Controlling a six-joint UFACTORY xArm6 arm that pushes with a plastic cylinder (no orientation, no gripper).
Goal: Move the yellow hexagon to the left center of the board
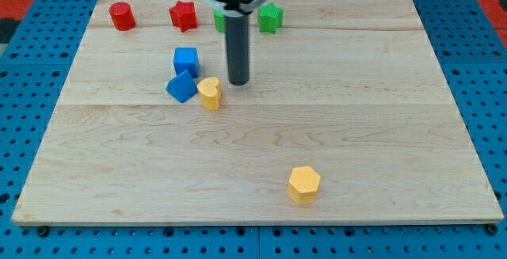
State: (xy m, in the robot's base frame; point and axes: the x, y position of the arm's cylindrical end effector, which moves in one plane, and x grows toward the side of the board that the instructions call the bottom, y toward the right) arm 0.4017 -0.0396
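The yellow hexagon (304,184) lies near the view's bottom, right of the middle of the wooden board (380,100). My tip (238,82) stands on the board in the upper middle, far above and left of the hexagon. It is just right of a second yellow block (210,93) and not touching it.
A blue cube (186,59) and a blue block (181,86) lie just left of the small yellow block. Along the view's top edge are a red cylinder (122,15), a red star-like block (183,15), a green block (219,19) partly hidden by the rod, and another green block (271,17).
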